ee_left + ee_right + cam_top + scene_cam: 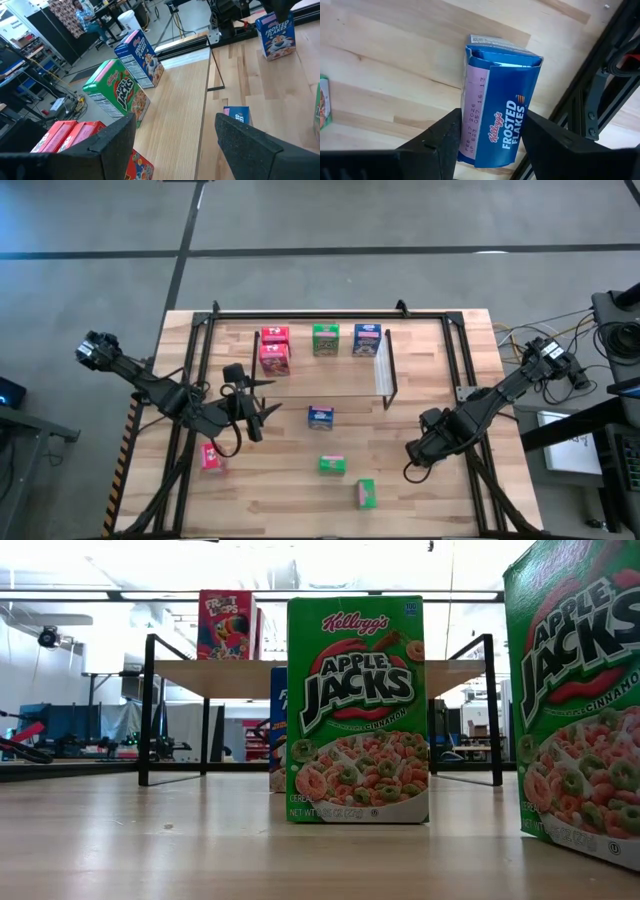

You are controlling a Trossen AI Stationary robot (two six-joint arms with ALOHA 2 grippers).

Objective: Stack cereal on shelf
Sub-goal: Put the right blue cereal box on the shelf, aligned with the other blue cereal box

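Observation:
The shelf point(330, 355) stands at the table's far middle, with two red boxes point(275, 350), a green box point(325, 338) and a blue box point(367, 340) of cereal on its wood top. On the table in front lie or stand a blue box point(320, 417), two green boxes point(332, 465) point(366, 493) and a red box point(211, 457). My right gripper point(494, 137) is at the near right, pointing down, shut on a blue Frosted Flakes box point(505, 110). That box is hidden under it in the high view. My left gripper point(175, 145) hangs open by the shelf's left end, holding nothing. My right gripper pinches the blue box at its top, one finger point(445, 140) on each broad face, along the long edges of the top panel point(470, 135). The fingers come from above, pointing down. The box point(275, 35) stays upright below them. Whether its base touches the table I cannot tell.
The table's big black frame point(470, 380) runs close beside my right gripper, and its rail point(600, 100) shows just past the held box. In the low view a green box point(357, 710) stands before the shelf point(320, 675). Bare wood lies between the shelf and the loose boxes.

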